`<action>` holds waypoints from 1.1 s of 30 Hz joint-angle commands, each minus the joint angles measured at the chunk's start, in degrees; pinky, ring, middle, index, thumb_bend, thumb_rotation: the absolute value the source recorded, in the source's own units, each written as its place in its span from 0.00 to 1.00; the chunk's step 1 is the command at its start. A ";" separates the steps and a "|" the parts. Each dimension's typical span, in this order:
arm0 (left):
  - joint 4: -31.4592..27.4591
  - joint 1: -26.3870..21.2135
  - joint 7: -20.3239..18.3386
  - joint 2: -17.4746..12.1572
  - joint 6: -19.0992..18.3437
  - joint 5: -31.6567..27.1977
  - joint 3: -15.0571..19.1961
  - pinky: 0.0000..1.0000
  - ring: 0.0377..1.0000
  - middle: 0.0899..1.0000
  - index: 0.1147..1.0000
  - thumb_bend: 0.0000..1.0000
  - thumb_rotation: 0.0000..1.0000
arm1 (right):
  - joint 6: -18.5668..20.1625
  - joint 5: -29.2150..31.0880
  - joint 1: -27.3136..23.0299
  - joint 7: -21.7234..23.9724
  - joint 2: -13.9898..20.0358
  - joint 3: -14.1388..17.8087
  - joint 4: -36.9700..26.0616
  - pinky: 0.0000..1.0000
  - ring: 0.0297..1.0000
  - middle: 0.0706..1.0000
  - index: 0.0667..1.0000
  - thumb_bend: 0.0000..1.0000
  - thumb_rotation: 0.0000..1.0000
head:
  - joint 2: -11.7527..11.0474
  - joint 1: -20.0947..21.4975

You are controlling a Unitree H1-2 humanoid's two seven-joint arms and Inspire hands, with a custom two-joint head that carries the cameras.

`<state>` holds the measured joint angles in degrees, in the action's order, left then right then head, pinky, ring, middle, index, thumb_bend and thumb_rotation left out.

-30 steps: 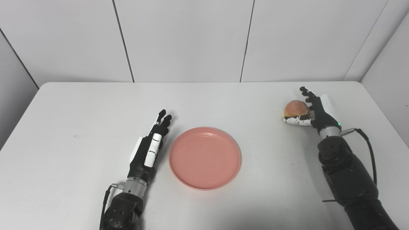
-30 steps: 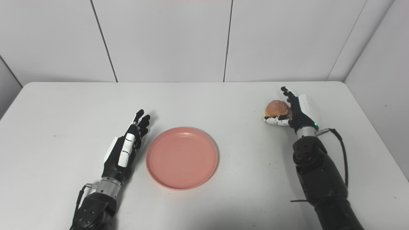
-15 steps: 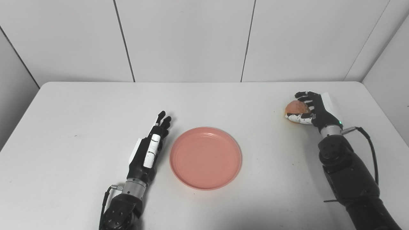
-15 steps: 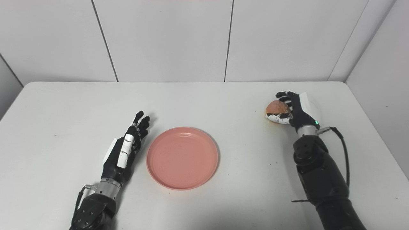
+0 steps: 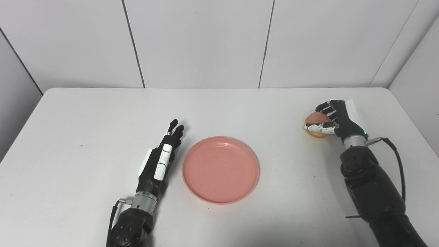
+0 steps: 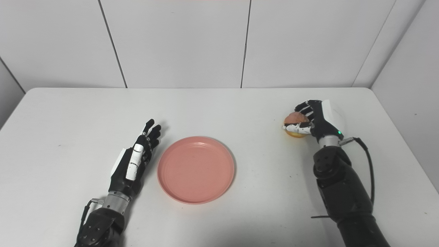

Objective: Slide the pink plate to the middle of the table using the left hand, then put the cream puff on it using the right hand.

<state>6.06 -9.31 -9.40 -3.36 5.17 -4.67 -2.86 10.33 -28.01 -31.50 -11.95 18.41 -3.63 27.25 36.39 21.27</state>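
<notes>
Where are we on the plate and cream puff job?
Plate already sits mid-table, empty; the left robot hand lies open beside it, not touching. The right robot hand is closed around the cream puff near the table's right side. Left to do: carry the puff over and set it on the plate.

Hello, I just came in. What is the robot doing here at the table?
The right robot hand has its fingers closed around the cream puff near the right side of the white table, so it is grasping it. The pink plate lies empty near the middle of the table. The left robot hand lies open and flat just left of the plate and holds nothing. The puff is not yet on the plate.
</notes>
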 commanded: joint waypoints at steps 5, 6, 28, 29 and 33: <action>1.35 2.34 0.09 -0.09 0.08 0.76 -0.44 1.00 0.98 0.96 0.96 0.66 1.00 | -2.43 0.80 -1.40 -3.77 0.03 1.68 -2.00 0.32 0.39 0.46 0.47 0.52 0.00 | -0.22 -0.05; 1.50 2.33 0.02 -0.07 0.22 0.69 -0.44 1.00 0.98 0.96 0.96 0.66 1.00 | -3.15 0.89 -1.34 -4.15 0.02 1.68 -2.17 0.29 0.39 0.47 0.47 0.51 0.00 | -0.14 -0.07; 1.37 2.62 0.61 0.93 0.97 1.63 -0.74 1.00 0.98 0.96 0.95 0.63 1.00 | -6.99 3.68 0.85 -1.34 -2.01 0.32 -17.38 0.40 0.40 0.50 0.44 0.51 0.00 | -0.09 -2.01; 1.51 2.60 0.66 0.97 1.09 1.67 -0.74 1.00 0.98 0.95 0.95 0.63 1.00 | -6.92 3.81 1.07 -0.81 -2.32 0.02 -18.59 0.40 0.40 0.51 0.44 0.51 0.00 | 0.13 -2.45; 1.04 2.68 0.71 1.05 0.67 1.99 -1.09 1.00 0.98 0.96 0.95 0.63 1.00 | -6.44 3.87 2.00 1.34 -3.68 -1.05 -22.99 0.39 0.40 0.51 0.44 0.51 0.00 | 0.13 -3.35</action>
<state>5.72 -9.24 -9.06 -2.88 5.21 -3.20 -3.59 5.57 -24.05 -28.15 -11.04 14.64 -4.58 7.01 36.56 18.19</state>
